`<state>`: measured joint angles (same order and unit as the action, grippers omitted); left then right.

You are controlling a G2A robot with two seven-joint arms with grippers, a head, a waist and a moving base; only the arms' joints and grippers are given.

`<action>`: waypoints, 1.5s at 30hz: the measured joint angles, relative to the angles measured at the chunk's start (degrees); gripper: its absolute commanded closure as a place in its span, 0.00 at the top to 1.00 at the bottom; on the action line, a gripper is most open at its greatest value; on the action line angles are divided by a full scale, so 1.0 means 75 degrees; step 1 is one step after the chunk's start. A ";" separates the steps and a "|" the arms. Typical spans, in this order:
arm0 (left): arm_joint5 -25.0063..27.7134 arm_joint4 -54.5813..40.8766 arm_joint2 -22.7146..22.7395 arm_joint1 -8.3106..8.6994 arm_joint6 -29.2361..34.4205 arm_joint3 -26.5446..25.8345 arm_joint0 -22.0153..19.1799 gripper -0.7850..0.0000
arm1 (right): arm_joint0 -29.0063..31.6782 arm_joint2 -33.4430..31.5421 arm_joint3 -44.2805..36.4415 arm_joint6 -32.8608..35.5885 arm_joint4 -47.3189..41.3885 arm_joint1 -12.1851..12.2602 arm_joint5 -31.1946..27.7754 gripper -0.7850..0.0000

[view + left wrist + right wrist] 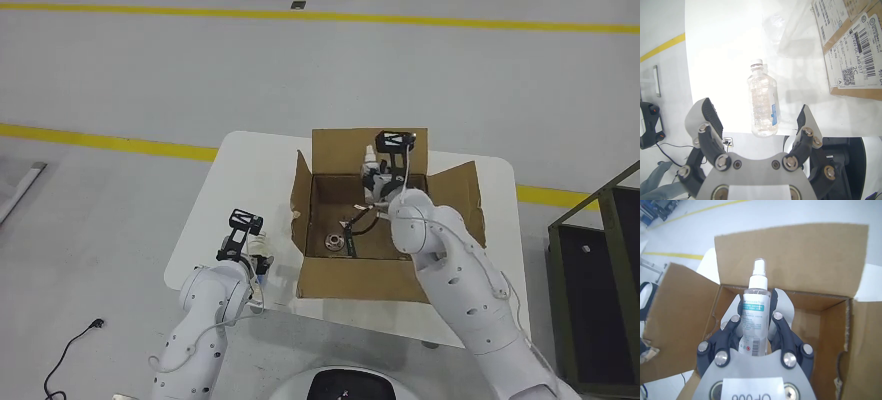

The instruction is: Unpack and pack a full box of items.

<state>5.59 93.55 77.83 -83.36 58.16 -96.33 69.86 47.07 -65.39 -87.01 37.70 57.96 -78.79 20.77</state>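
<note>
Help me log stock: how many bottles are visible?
2. A clear water bottle at the table edge before the open left gripper; a spray bottle in the right gripper over the box. Others may hide inside.

the left arm point(205, 310) was bent at the robot's left side, forearm angled forward and a little inward. the left gripper point(755, 110) stood wide open, its ribbed black pads point(712, 115) well apart and touching nothing. the right arm point(460, 290) stretched farther forward, forearm slanting inward to the wrist. the right gripper point(756, 298) was closed on a spray bottle point(755, 317), one finger pressed to each side of its body, nozzle pointing away from the wrist.
</note>
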 measured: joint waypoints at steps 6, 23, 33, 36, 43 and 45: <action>0.0000 0.0000 0.0000 0.0000 0.0000 0.0000 0.0000 1.00 | 0.0470 -0.1132 -0.1360 -0.0151 -0.0250 0.0134 0.0184 0.00; 0.0000 0.0000 0.0000 0.0000 0.0000 0.0000 0.0000 1.00 | 0.2271 -0.3838 -0.4225 0.0085 0.0202 0.0444 0.0434 0.00; 0.0000 0.0000 0.0000 0.0000 0.0000 0.0000 0.0000 1.00 | 0.3371 -0.4844 -0.4868 0.1319 0.1042 0.0579 0.0479 0.00; 0.0000 0.0000 0.0000 0.0000 0.0000 0.0000 0.0000 1.00 | 0.3737 -0.5069 -0.5031 0.1708 0.1202 0.0605 0.0447 0.00; 0.0000 0.0000 0.0000 0.0000 0.0000 0.0000 0.0000 1.00 | 0.4607 -0.5571 -0.5400 0.2744 0.1415 0.0667 0.0041 0.00; 0.0000 0.0000 0.0000 0.0000 0.0000 0.0000 0.0000 1.00 | 0.4864 -0.5712 -0.5432 0.3052 0.1514 0.0685 -0.0101 0.00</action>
<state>5.59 93.55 77.83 -83.36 58.16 -96.33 69.86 83.55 -108.23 -127.76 60.59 69.32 -73.66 20.01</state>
